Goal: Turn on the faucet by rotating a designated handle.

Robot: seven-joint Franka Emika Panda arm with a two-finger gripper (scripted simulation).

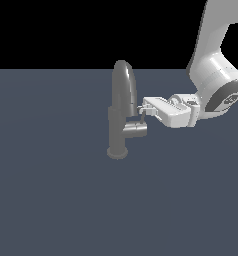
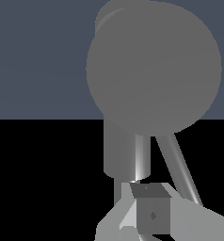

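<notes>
Item: faucet (image 1: 119,112), dull grey, standing upright on the table (image 1: 51,200), long axis vertical, spout arching over the top. Handle (image 1: 139,120): thin rod rising from a stubby horizontal cylinder that points toward the exterior view's right. Fingers (image 1: 142,111): at the rod's upper end, seemingly touching it; I cannot tell how wide they stand or whether they grip. To do this step well, I judge I should push near the rod's tip, sweeping around the cylinder's axis, keeping clear of the spout.
</notes>
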